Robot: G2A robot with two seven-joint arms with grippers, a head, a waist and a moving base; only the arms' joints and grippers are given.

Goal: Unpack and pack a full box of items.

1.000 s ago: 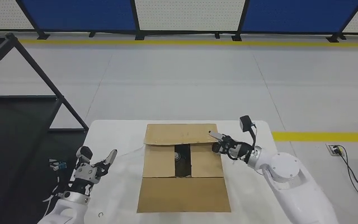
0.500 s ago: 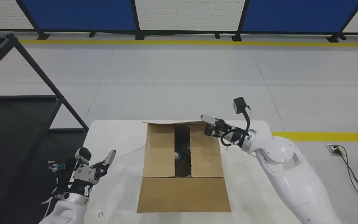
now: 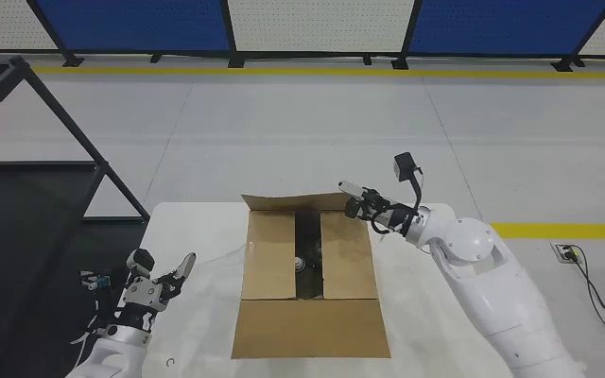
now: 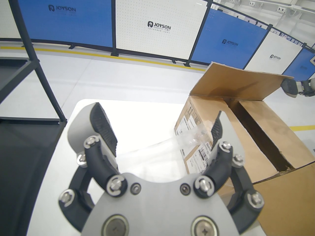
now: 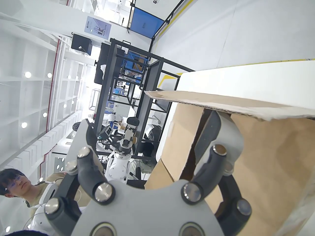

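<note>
One box (image 3: 312,326) with four flaps is counted. The rear flap (image 3: 293,201) is raised, with the right gripper (image 3: 351,189) spread wide at its corner. The left gripper (image 4: 157,114) is parted and empty. Printed labels (image 4: 196,146) are seen on the box side.

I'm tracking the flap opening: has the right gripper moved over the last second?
Yes. The right gripper moved from over the box toward the far edge of the table, to the raised far flap.

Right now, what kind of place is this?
Probably a big indoor robot test hall: blue and white partition panels fence it, a yellow line marks the floor, and a cardboard box sits on a table.
</note>
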